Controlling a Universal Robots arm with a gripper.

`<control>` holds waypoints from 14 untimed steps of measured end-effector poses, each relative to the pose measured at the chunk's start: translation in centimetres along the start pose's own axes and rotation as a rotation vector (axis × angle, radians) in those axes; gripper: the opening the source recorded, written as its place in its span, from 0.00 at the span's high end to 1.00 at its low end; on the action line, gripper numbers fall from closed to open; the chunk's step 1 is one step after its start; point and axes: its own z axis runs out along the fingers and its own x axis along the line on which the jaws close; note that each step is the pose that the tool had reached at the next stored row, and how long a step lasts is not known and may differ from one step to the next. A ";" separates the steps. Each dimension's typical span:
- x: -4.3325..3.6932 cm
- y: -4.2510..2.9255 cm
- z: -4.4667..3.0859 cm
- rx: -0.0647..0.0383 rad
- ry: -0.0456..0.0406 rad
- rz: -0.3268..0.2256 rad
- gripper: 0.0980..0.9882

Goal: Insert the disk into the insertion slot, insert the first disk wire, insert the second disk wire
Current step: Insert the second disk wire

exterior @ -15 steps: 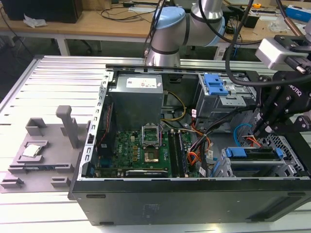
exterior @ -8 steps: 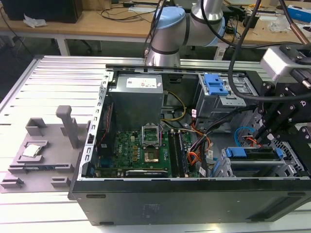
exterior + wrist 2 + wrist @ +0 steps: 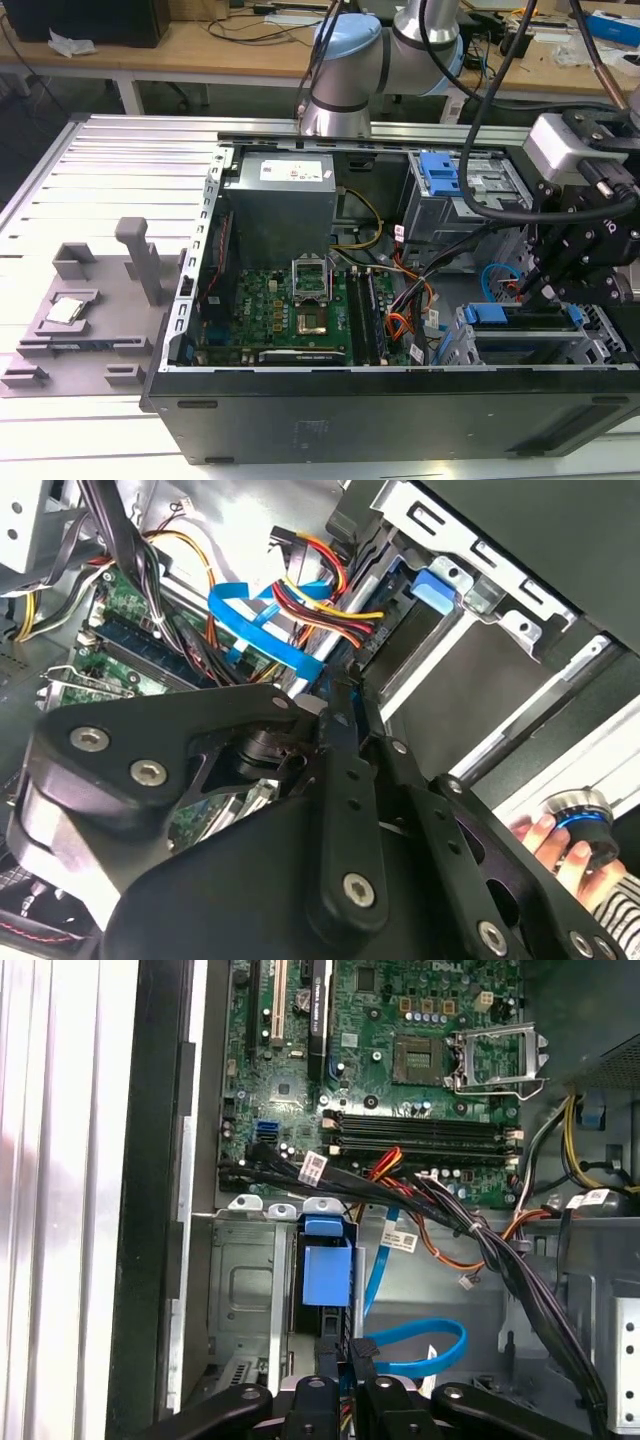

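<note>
The disk (image 3: 525,322) lies inside the insertion slot (image 3: 603,345) of the grey drive cage at the exterior view's lower right, its blue carrier handle (image 3: 327,1272) showing at the cage's edge. My gripper (image 3: 535,290) reaches down to the disk's end farthest from the motherboard. In both wrist views the black fingers stand close together, shut on the end of a flat blue disk wire (image 3: 425,1352) that loops away from the fingertips. My gripper (image 3: 345,695) sits beside a red, yellow and black wire bundle (image 3: 330,595) whose black plug lies against the cage. Whether either plug is seated is hidden.
The open computer case holds a green motherboard (image 3: 290,310), a power supply (image 3: 280,200) and a taller grey box with a blue latch (image 3: 440,172). Thick black cables (image 3: 500,1260) cross beside the cage. A person's hand (image 3: 560,840) holds a blue-ringed knob outside the case.
</note>
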 end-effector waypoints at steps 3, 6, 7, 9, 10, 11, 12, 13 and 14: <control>0.02 -0.02 0.25 0.000 0.0000 0.000 0.93; 0.03 -0.14 0.44 0.000 0.0002 0.000 0.93; 0.03 -0.17 0.54 0.000 -0.0001 0.000 0.93; 0.03 -0.20 0.69 0.000 0.0002 0.000 0.93; 0.03 -0.20 0.77 0.000 0.0000 0.000 0.93; 0.04 -0.21 0.84 0.000 0.0000 0.000 0.93; 0.04 -0.21 0.87 0.000 0.0002 0.000 0.93; 0.05 -0.22 0.90 0.000 0.0003 0.000 0.93; 0.08 -0.22 0.96 0.000 -0.0001 0.000 0.93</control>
